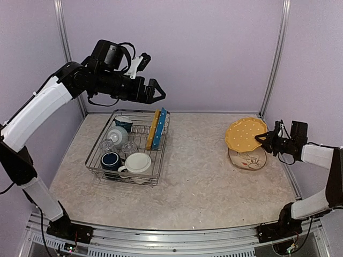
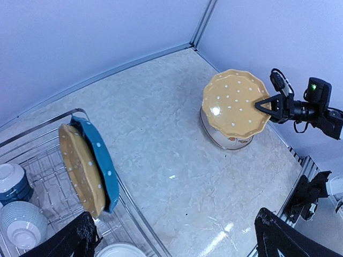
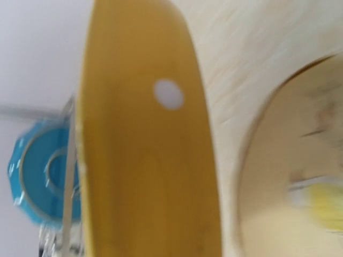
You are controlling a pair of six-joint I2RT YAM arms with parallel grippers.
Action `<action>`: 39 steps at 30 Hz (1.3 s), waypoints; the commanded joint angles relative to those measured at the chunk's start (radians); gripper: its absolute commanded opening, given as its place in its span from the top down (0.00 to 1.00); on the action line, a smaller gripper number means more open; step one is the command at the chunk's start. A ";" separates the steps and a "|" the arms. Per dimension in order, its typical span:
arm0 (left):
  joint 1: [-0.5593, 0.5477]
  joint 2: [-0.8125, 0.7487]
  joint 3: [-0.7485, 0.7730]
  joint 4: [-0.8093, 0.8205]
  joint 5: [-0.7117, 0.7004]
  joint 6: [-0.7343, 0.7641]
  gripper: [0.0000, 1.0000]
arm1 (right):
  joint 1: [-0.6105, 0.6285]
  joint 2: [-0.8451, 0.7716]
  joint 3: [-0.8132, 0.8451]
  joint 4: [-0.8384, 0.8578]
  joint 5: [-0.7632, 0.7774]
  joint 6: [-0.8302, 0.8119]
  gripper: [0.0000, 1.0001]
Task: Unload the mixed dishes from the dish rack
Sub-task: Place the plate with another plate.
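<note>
Top external view: the left gripper (image 1: 157, 91) hangs in the air above the far side of the dish rack (image 1: 94, 155), jaws spread wide and holding nothing. Inside the rack a yellow plate (image 1: 153, 128) and a blue dotted plate (image 1: 161, 127) stand on edge in the prongs, beside a navy mug (image 1: 111, 160), a cream mug (image 1: 139, 163), a bowl (image 1: 117, 135) and clear glasses (image 1: 106, 144). At the right, the right gripper (image 1: 262, 139) pinches the rim of a yellow dotted plate (image 1: 245, 134), tilted over a cream plate (image 1: 250, 159) lying on the table (image 1: 198, 176) (its dark line drawing is too small to read as lettering)
</note>
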 commanded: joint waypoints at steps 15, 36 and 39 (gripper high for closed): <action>0.270 -0.224 -0.290 0.101 0.112 -0.017 0.01 | -0.201 0.038 -0.094 0.018 -0.169 -0.086 1.00; 0.282 -0.190 -0.299 0.099 0.159 -0.032 0.01 | -0.201 0.075 -0.010 -0.304 0.096 -0.372 0.52; 0.282 -0.188 -0.299 0.100 0.168 -0.036 0.01 | -0.201 0.068 -0.008 -0.321 0.113 -0.382 0.45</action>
